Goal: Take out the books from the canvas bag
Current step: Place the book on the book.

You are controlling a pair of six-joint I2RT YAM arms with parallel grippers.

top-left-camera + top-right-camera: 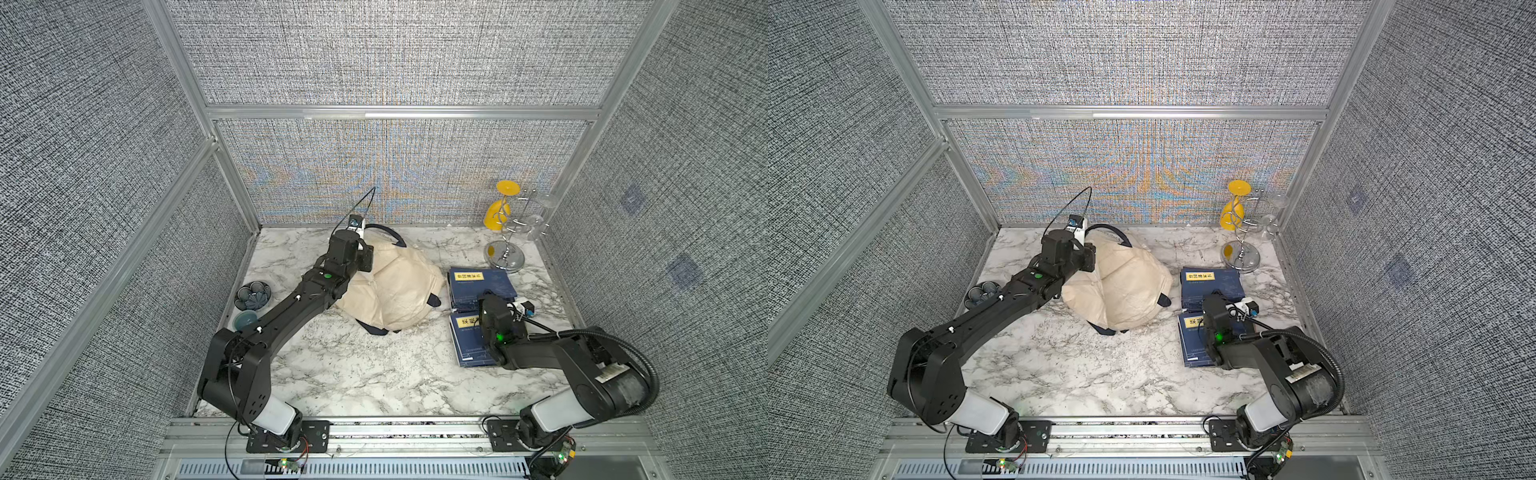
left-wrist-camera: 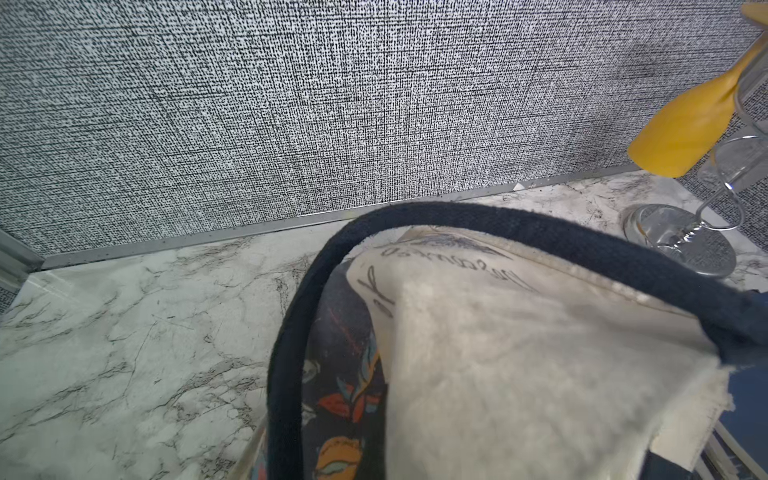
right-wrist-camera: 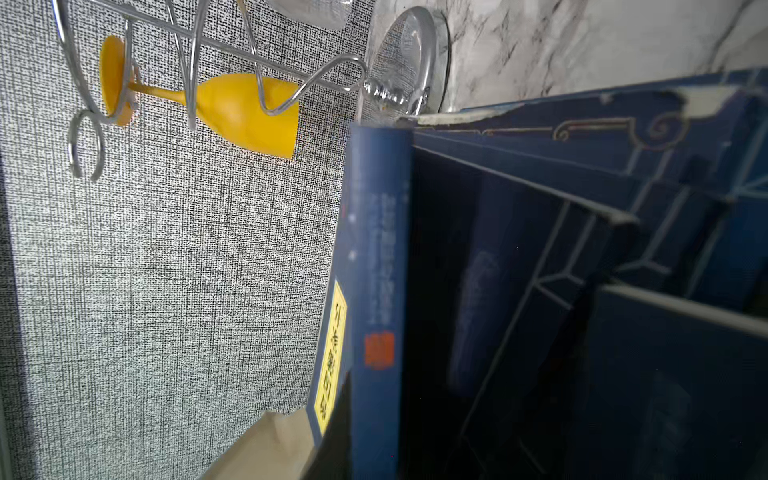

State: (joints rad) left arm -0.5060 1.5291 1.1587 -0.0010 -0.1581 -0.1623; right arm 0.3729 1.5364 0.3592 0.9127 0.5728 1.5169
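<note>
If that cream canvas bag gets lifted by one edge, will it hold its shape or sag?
Probably sag: the canvas bag lies crumpled in soft folds, so it looks floppy. Its navy strap curves loosely and would likely dangle, perhaps snagging. The cloth looks matte and woven, so it seems unlikely to slip.
</note>
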